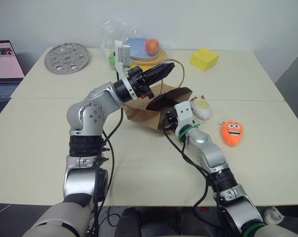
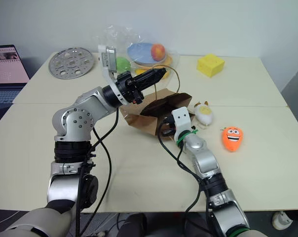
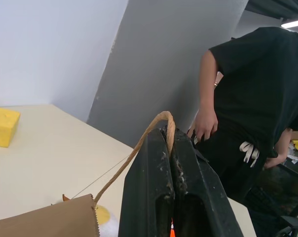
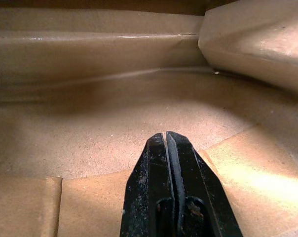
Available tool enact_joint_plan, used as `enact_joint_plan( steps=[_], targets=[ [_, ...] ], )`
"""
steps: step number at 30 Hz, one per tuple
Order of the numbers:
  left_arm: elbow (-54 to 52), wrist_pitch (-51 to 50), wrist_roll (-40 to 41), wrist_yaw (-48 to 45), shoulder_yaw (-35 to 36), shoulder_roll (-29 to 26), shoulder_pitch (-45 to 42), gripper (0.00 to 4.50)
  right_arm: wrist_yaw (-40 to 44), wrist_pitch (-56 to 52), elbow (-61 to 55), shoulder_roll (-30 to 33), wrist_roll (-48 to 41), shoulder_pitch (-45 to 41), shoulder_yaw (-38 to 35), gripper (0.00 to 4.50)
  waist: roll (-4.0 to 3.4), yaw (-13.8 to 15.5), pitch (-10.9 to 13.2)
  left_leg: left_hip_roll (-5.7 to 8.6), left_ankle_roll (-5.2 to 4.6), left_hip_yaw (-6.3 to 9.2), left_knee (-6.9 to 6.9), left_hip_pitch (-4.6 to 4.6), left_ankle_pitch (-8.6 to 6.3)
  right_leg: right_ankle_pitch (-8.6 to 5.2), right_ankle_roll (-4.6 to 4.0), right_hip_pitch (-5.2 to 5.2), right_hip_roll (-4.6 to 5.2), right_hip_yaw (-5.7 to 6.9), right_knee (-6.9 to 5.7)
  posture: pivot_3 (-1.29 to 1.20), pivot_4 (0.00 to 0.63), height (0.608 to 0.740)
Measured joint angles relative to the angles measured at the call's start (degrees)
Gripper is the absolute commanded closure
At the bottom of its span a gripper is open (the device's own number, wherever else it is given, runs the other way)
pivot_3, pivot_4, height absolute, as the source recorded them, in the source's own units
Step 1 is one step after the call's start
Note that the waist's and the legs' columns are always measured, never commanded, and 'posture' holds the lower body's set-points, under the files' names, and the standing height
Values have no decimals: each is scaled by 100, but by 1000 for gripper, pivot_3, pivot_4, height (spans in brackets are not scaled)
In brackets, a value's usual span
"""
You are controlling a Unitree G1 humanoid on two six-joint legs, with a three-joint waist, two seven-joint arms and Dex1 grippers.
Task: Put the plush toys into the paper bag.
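Neither toy is bagged yet: the orange carrot-shaped plush toy with a grinning face (image 1: 232,132) lies on the cream table (image 1: 50,148) well to the right of the brown kraft paper bag (image 1: 156,107), and the white egg-shaped plush toy with a yellow patch (image 1: 201,108) sits just beside the bag's right edge. The right gripper (image 4: 167,143), fingers pressed together and empty, reaches inside the bag's mouth. Beyond it, the left gripper (image 3: 168,143) is clamped on the bag's thin twisted-paper loop handle (image 3: 139,153), holding it above the bag, so both toys remain to be picked up and dropped in.

Perforated metal disc (image 1: 66,58) far left, laptop (image 1: 4,66) beside; yellow block (image 1: 204,59) far right.
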State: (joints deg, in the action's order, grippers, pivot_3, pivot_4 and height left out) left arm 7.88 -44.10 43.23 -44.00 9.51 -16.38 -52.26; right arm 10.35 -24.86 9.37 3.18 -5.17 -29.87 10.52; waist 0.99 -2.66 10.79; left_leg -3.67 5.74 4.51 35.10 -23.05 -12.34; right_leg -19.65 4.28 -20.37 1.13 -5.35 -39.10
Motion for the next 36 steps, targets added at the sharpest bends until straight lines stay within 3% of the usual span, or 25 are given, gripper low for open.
enact_joint_plan(
  steps=[5,17,36],
  targets=[
    [627,278,-61,97,334,-154,-472,4500,11,-215,-320,71,178,336,111,4435,0,-32,0,1,0,-1,0,0,0,0,0,-1,0,-2,0,0,150,740],
    [729,471,20,199,564,-139,-730,4500,-593,-748,-506,-433,178,333,-275,4435,0,-47,0,1,3,0,-2,1,2,0,0,0,1,-2,-1,0,150,740],
    [206,495,315,316,595,-14,-548,4500,-913,-876,-208,-556,187,-12,-485,4435,0,-58,0,1,6,0,-6,-13,3,0,0,-14,1,-2,1,0,150,740]
  ],
)
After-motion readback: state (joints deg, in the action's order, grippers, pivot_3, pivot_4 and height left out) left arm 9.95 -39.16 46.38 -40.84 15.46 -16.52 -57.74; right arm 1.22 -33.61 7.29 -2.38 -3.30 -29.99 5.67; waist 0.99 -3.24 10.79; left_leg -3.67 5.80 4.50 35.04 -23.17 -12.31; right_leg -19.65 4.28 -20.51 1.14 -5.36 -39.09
